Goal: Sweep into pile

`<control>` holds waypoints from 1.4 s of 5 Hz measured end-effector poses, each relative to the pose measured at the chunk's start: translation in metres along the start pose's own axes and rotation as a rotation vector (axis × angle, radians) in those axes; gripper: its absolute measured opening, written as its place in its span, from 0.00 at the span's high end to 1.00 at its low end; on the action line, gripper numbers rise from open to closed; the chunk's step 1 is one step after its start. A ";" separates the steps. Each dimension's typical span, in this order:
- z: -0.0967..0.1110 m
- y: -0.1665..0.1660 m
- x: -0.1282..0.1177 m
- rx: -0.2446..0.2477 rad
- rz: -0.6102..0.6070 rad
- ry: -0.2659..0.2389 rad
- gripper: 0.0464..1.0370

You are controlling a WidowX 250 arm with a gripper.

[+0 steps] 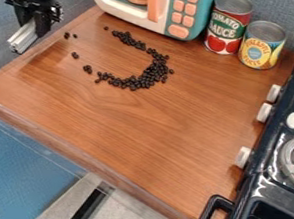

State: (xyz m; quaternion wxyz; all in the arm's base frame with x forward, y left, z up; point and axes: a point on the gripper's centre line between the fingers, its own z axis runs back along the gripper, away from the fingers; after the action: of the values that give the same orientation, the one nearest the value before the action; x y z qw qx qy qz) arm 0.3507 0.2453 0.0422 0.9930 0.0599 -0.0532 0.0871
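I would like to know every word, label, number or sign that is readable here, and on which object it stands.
"TOMATO SAUCE": on the red and green can.
"PINEAPPLE SLICES": on the yellow and blue can.
Any smaller print on these cans is too small to read.

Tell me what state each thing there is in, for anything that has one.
Black pieces: curved band plus strays, not piled.
Red can: upright.
Yellow can: upright.
Toy microwave: standing; can't tell if door's shut.
Gripper: hanging by counter's left edge.
Stove: can't tell whether on.
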 end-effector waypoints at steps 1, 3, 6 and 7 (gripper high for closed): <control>-0.005 0.004 0.007 0.021 0.015 0.001 0.65; -0.011 -0.004 0.010 0.046 -0.004 -0.012 0.65; -0.009 -0.012 0.006 0.054 -0.030 -0.055 0.65; -0.007 -0.015 0.005 0.041 -0.038 -0.062 0.65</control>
State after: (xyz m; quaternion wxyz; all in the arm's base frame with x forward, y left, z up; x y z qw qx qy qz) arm 0.3586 0.2323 0.0337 0.9909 0.0836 -0.0809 0.0676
